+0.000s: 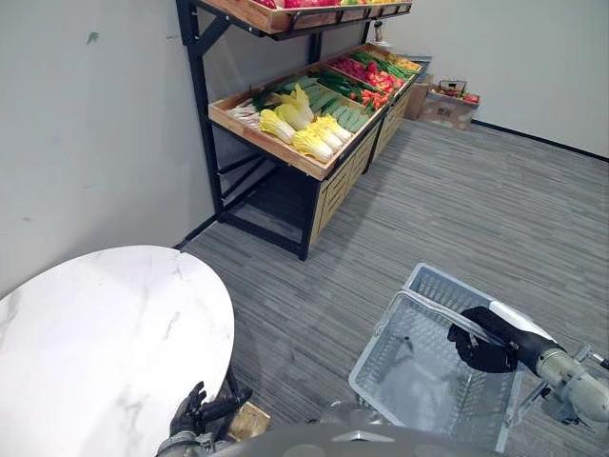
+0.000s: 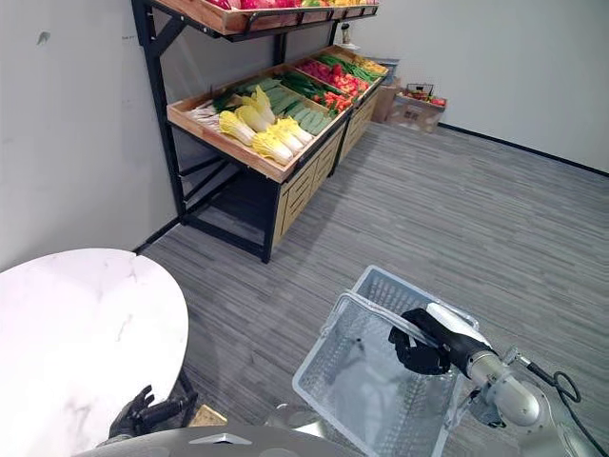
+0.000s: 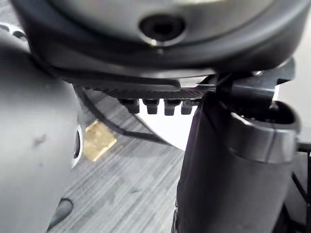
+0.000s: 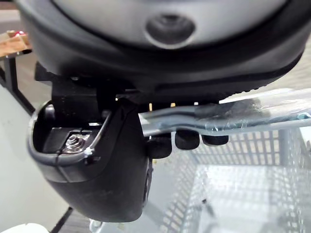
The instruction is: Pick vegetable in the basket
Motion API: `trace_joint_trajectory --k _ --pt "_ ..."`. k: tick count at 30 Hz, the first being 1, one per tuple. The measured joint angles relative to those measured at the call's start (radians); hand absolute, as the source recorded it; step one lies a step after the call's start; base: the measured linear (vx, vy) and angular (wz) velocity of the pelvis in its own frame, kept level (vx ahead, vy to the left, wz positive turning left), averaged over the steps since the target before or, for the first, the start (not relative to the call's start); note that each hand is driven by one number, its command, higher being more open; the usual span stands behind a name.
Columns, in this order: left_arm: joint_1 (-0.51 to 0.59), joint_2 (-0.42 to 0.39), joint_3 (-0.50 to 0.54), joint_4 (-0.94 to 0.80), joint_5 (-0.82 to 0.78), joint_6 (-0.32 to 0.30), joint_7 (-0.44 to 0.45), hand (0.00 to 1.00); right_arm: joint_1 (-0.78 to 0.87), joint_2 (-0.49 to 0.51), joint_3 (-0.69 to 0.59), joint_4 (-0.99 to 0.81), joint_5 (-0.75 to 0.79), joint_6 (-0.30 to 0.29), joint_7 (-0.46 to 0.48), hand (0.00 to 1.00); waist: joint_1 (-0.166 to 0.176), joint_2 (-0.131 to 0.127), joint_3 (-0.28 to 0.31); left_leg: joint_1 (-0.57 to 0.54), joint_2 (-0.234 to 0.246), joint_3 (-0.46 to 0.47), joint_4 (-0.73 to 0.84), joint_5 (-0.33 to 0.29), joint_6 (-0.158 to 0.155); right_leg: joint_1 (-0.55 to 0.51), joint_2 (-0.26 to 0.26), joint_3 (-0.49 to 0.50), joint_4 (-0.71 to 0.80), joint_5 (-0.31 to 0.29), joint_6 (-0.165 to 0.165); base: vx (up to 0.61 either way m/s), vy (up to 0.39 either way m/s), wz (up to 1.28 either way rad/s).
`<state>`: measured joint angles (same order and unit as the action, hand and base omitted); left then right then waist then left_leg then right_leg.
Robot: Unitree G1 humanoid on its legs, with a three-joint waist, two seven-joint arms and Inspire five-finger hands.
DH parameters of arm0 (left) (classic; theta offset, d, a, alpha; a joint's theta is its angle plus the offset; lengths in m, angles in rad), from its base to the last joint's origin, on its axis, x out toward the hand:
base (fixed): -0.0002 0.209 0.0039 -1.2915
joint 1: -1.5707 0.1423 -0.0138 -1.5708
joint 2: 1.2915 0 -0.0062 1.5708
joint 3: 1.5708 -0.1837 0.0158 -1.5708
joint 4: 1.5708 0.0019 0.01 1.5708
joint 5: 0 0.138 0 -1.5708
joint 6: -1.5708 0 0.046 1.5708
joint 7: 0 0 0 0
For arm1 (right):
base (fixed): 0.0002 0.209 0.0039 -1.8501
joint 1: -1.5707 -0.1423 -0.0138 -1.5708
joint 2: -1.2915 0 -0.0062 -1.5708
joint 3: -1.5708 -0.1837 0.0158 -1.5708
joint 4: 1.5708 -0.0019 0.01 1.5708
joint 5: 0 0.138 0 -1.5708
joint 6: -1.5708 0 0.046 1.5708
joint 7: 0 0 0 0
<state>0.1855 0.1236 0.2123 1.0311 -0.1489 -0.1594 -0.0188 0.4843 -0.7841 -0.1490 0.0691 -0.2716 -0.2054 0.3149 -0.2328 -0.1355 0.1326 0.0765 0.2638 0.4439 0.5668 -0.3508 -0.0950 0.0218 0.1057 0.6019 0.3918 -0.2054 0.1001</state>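
A pale grey mesh basket hangs at the lower right and looks empty inside. My right hand is shut on the basket's handle, its fingers curled under the bar. The vegetables lie far off on a wooden display rack against the wall: yellow-white cabbages, green cucumbers and red peppers. My left hand hangs low beside the round table, fingers relaxed and holding nothing.
A round white marble table stands at the lower left. A tan block lies on the grey plank floor beside it. Cardboard boxes sit past the rack's far end. An upper shelf overhangs the rack.
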Motion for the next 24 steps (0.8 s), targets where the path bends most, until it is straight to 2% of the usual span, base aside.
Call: trace_joint_trajectory --k 4,6,10,11,12,13,14,15,17,18,19,20,21,22,23,24 --pt "0.003 -0.003 0.003 -0.003 0.000 0.002 0.007 1.00 0.064 0.103 -0.060 -0.017 -0.040 0.002 -0.014 0.00 -0.017 0.004 0.016 0.001 -0.009 -0.024 0.066 -0.055 0.017 0.023 -0.016 -0.028 0.050 -0.045 0.016 -0.06 0.115 0.21" --pt "0.002 -0.002 0.003 -0.005 0.004 0.003 0.006 1.00 0.084 0.135 -0.079 -0.017 -0.041 0.007 -0.019 0.00 -0.018 0.010 0.023 0.001 -0.009 -0.023 0.081 -0.067 0.021 0.026 -0.017 -0.024 0.050 -0.046 0.017 -0.04 0.097 -0.03" --pt "0.000 0.003 -0.002 -0.021 0.031 0.005 0.004 1.00 0.086 0.154 -0.101 -0.018 -0.041 0.020 -0.028 0.00 -0.020 0.020 0.043 -0.020 0.009 0.016 0.101 -0.084 0.032 -0.012 -0.015 -0.014 0.040 -0.024 0.040 -0.05 0.062 -0.28" --pt "-0.003 0.004 -0.004 -0.021 0.041 0.005 0.003 1.00 0.086 0.154 -0.105 -0.018 -0.041 0.020 -0.031 0.00 -0.021 0.022 0.046 -0.026 0.011 0.021 0.101 -0.084 0.035 -0.026 -0.024 -0.039 0.038 -0.019 0.026 -0.10 0.051 -0.29" --pt "-0.020 0.006 -0.021 -0.019 0.043 0.009 0.001 1.00 0.086 0.162 -0.123 -0.018 -0.041 0.021 -0.038 0.00 -0.022 0.030 0.054 -0.038 0.019 0.037 0.097 -0.071 0.058 -0.060 -0.068 -0.137 0.021 0.000 -0.032 -0.09 0.066 -0.30" --pt "-0.026 0.003 -0.035 -0.019 0.043 0.009 -0.004 1.00 0.082 0.167 -0.144 -0.019 -0.041 0.021 -0.048 0.00 -0.019 0.052 0.066 -0.049 0.039 0.057 0.088 -0.059 0.076 -0.094 -0.124 -0.281 0.046 0.003 -0.121 -0.08 0.060 -0.32" --pt "-0.027 0.002 -0.041 -0.019 0.043 0.009 -0.007 1.00 0.076 0.167 -0.149 -0.019 -0.041 0.021 -0.054 0.00 -0.019 0.062 0.068 -0.053 0.048 0.069 0.086 -0.054 0.077 -0.128 -0.150 -0.347 0.109 0.000 -0.126 -0.01 0.018 -0.40" --pt "-0.027 0.006 -0.045 -0.019 0.043 0.010 -0.009 1.00 0.061 0.167 -0.153 -0.019 -0.041 0.024 -0.059 0.00 -0.018 0.062 0.071 -0.051 0.058 0.090 0.071 -0.038 0.069 -0.172 -0.209 -0.444 0.248 -0.006 -0.137 0.03 -0.035 -0.41" --pt "-0.019 0.022 -0.059 -0.020 0.042 0.010 -0.009 1.00 0.034 0.167 -0.153 -0.020 -0.042 0.024 -0.061 0.00 -0.008 0.067 0.068 -0.049 0.086 0.122 0.052 -0.011 0.044 -0.179 -0.292 -0.540 0.377 -0.004 -0.160 0.07 -0.123 -0.60" --pt "-0.019 0.036 -0.056 -0.022 0.042 0.009 -0.010 1.00 0.008 0.167 -0.142 -0.021 -0.051 0.024 -0.063 0.00 0.014 0.056 0.058 -0.048 0.107 0.156 0.057 -0.002 0.034 -0.167 -0.358 -0.610 0.381 0.105 -0.207 0.10 -0.187 -0.81" --pt "-0.019 0.052 -0.048 -0.019 0.043 0.010 -0.009 1.00 -0.014 0.165 -0.132 -0.020 -0.068 0.026 -0.064 0.00 0.023 0.054 0.054 -0.052 0.120 0.177 0.078 0.001 0.027 -0.163 -0.373 -0.663 0.340 0.150 -0.191 0.10 -0.211 -1.26" --pt "-0.027 0.049 -0.038 -0.005 0.044 0.017 -0.008 1.00 -0.084 0.165 -0.096 0.000 -0.093 0.040 -0.070 0.00 0.054 0.069 0.062 -0.071 0.172 0.198 0.100 0.020 0.059 -0.160 -0.346 -0.760 0.278 0.160 -0.212 -0.05 -0.145 -1.26" --pt "-0.036 0.050 -0.034 -0.001 0.045 0.017 -0.014 1.00 -0.138 0.185 -0.062 0.018 -0.100 0.045 -0.094 0.00 0.070 0.062 0.054 -0.102 0.109 0.195 0.040 0.007 0.043 -0.124 -0.345 -0.775 0.137 0.161 -0.197 -0.13 -0.088 -1.16" --pt "-0.040 0.042 -0.033 -0.002 0.046 0.013 -0.016 1.00 -0.164 0.186 -0.051 0.020 -0.102 0.045 -0.101 0.00 0.073 0.076 0.047 -0.108 0.070 0.200 -0.054 0.039 0.065 -0.094 -0.337 -0.774 0.056 0.156 -0.157 -0.19 0.009 -1.12" --pt "-0.032 0.040 -0.021 -0.017 0.046 -0.002 -0.016 1.00 -0.208 0.176 -0.021 0.016 -0.105 0.043 -0.103 0.00 0.104 0.066 0.052 -0.096 0.056 0.248 -0.098 0.120 0.089 -0.107 -0.365 -0.809 0.113 0.121 -0.090 -0.06 -0.093 -1.39" --pt "-0.027 0.045 0.015 -0.020 0.043 -0.005 0.003 1.00 -0.249 0.172 0.029 -0.001 -0.104 0.029 -0.105 0.00 0.142 0.037 0.037 -0.105 0.073 0.313 -0.074 0.127 0.093 -0.076 -0.401 -0.894 0.060 0.087 0.001 -0.01 -0.144 -1.50"
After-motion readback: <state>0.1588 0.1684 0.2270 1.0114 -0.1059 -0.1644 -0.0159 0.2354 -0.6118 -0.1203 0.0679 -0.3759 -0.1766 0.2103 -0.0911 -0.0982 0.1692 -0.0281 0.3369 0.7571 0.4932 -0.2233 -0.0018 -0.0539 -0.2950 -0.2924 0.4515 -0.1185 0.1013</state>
